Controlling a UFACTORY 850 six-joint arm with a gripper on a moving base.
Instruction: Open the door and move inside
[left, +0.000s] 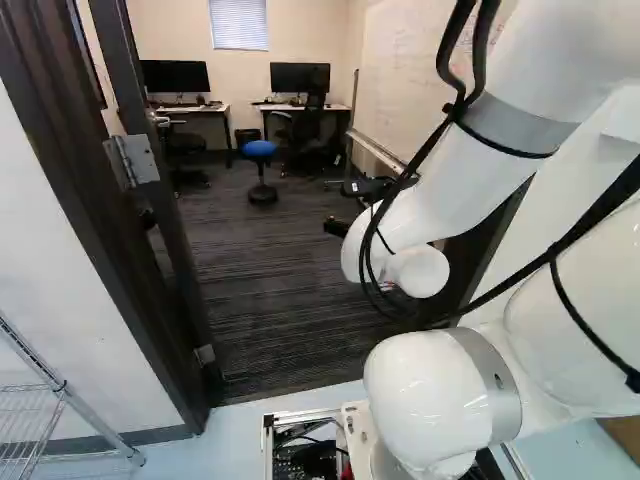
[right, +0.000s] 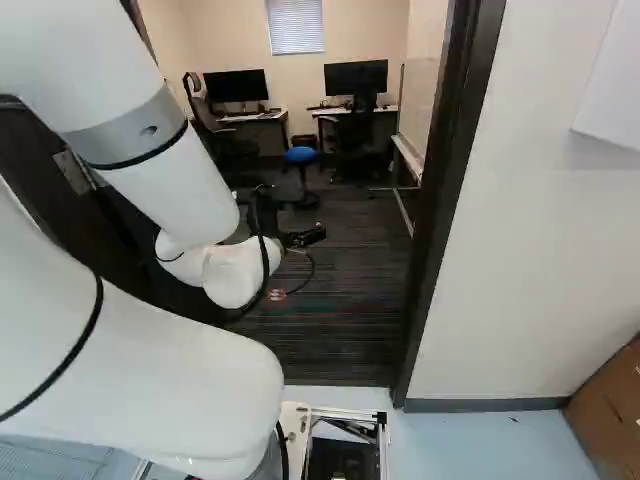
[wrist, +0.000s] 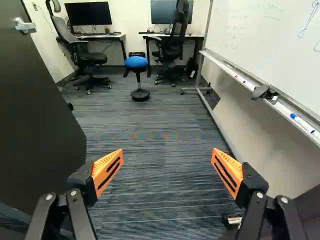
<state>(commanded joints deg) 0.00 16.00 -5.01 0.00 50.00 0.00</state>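
“Grey striped carpet (wrist: 150, 120) ran ahead of you, broad and flat. Was there a way in for your base (left: 268, 440)?”

“There seemed to be. Across from the door, your whiteboard (wrist: 270, 45) edged the lane, standing to one side of the gripper (wrist: 167, 152).”

“And the door (wrist: 40, 120) itself?”

“Swung inward on the gripper's other side, its long face running away from you into the room. You had its hinge side at the upper left of the left base view.”

“So how did your arm (right: 160, 390) lie?”

“At the left of the right base view, reaching through the opening. The dark door frame (right: 442, 200) rose right of centre there. You'd have wanted to roll in straight, since a swerve could have scraped arm or base on either edge.”

“Anything farther in?”

“A blue-topped stool (wrist: 136, 62), well ahead of your gripper, with open carpet before it.”

“Your jaws?”

“Wide, with nothing between the orange pads (wrist: 108, 170). The handle (wrist: 24, 26) sat well apart from them, farther along the door. You looked ready to drive, with no grip needed.”
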